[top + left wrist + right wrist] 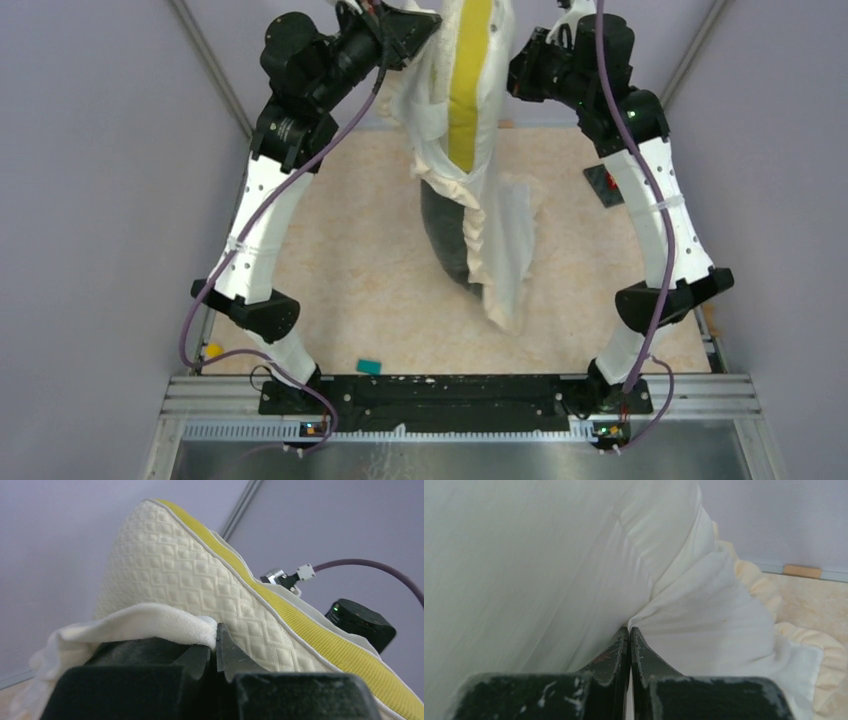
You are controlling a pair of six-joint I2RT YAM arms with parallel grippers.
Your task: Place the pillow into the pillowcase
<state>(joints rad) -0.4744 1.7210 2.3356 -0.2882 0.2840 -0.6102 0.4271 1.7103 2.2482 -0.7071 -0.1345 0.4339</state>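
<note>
The pillow (468, 70), quilted white with a yellow band, hangs high at the back between my two arms, partly inside the frilly cream pillowcase (505, 255), whose lower end droops to the table. My left gripper (400, 25) is shut on the pillowcase's rim at the upper left. In the left wrist view the rim (150, 622) folds over my left gripper (216, 632), with the pillow (200, 580) right behind it. My right gripper (545, 45) is shut on the pillowcase at the upper right. In the right wrist view my right gripper (629, 630) pinches the white cloth (684, 610).
A beige mat (350, 260) covers the table. A small teal block (369, 367) lies near the front edge, and a yellow bit (212, 350) sits at the front left. A dark flat item (605, 185) lies at the right behind the right arm. Grey walls enclose the sides.
</note>
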